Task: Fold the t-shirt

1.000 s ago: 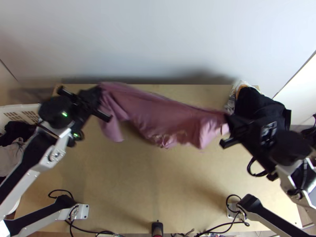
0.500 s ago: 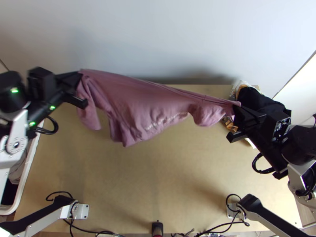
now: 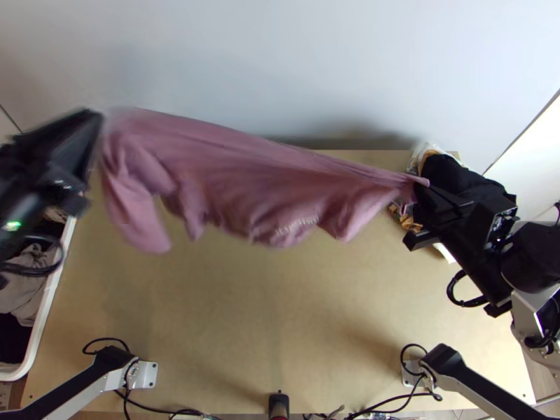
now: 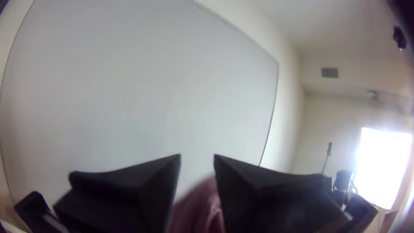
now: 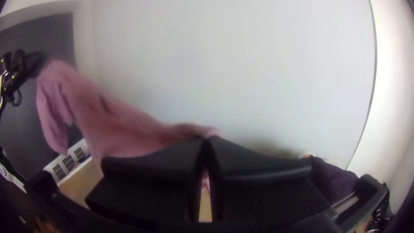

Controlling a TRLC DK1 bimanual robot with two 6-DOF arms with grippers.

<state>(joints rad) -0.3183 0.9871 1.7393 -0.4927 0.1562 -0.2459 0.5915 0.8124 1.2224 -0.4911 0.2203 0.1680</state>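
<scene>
The left arm's pincer, with two wide flat black fingers, stands parted at the tips in its own wrist view, pale wall visible through the gap. The dusty-pink cloth t-shirt shows just beyond those tips, and whether they touch it I cannot tell. The right arm's pincer, of the same flat black build, is pressed together on a gathered end of the shirt.

The shirt hangs in the air over the far part of the light wooden table, running from beside the left pincer across to the right one. Its upper edge slopes down toward the right pincer; below it the cloth droops in loose folds, with a long flap hanging nearest the left pincer and pale lettering near the lower edge.

I judge this to be the opening-out step, with the shirt being spread ahead of any fold. The next move calls for a sure grip at the left end, closing on a corner or shoulder if the cloth is within reach. Then both ends want bringing level and lowering together, so the body lands flat and square on the table. If the left end is loose, it would likely drop in a bunch and need picking up again before folding.
</scene>
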